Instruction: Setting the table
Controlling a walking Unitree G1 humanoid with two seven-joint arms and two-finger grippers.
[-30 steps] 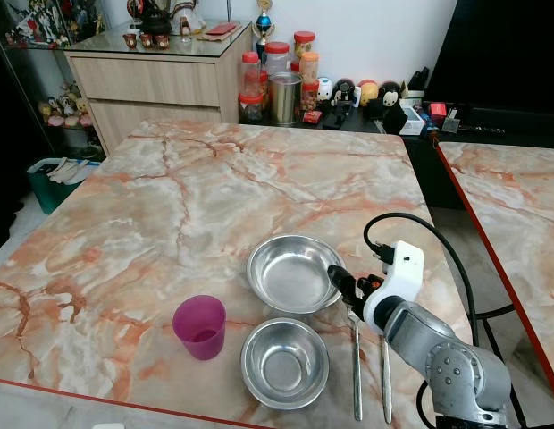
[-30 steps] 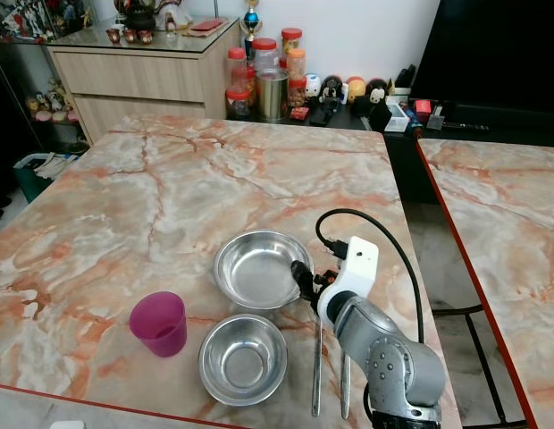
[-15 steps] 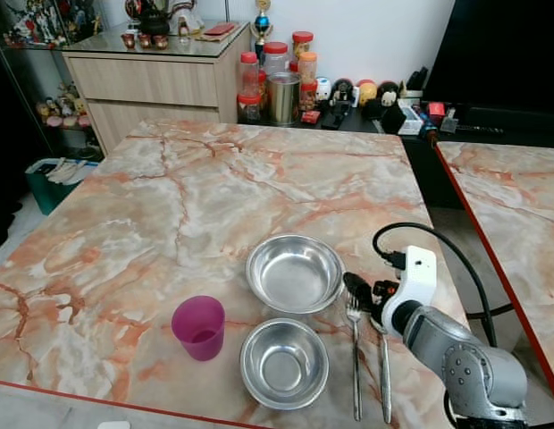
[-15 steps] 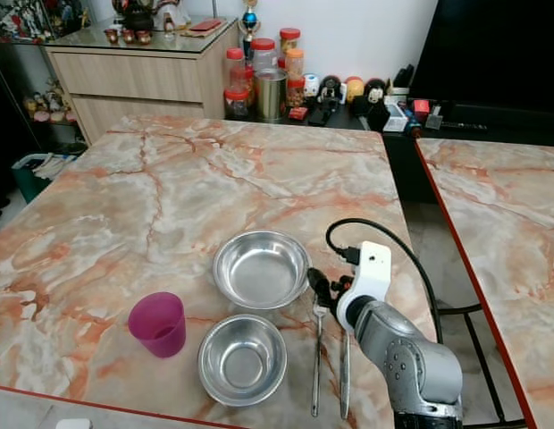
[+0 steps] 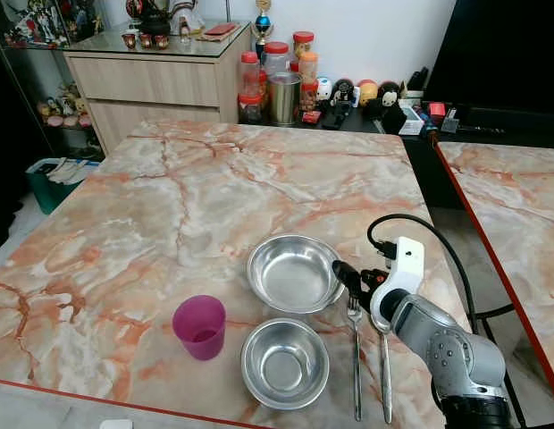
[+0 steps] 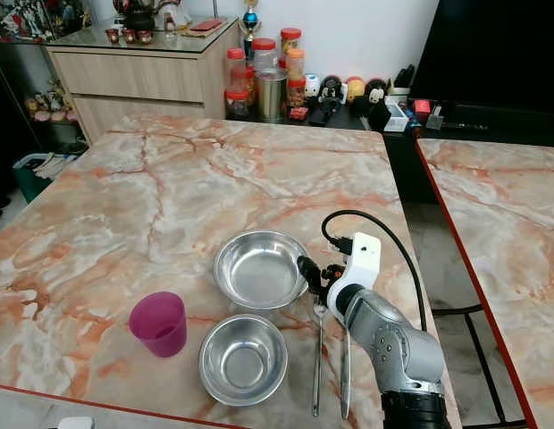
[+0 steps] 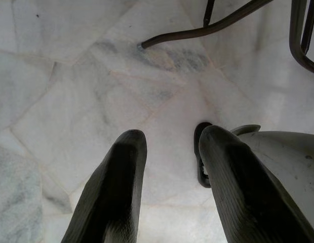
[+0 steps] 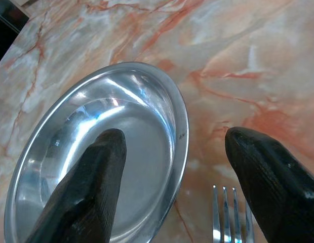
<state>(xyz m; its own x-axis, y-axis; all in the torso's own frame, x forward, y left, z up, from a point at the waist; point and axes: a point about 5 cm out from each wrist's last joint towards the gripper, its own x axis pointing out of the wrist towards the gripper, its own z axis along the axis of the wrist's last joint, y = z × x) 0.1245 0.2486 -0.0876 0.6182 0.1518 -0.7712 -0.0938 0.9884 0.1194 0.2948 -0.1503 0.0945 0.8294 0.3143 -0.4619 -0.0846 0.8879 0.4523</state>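
Shifted back toward the wide steel bowl since a moment ago, the right gripper hovers with fingers spread and empty astride its near rim, just above the fork, which a careless descent might knock askew.

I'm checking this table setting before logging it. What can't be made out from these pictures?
- Head of the steel spoon: hidden behind the right arm in both eye views.
- Inside the purple plastic cup: too shadowed to tell if anything is in it.
- Larger steel bowl: cut off by the right wrist view's edge and partly covered by the open right pincer.
- Steel fork: its handle is cut off in the right wrist view.
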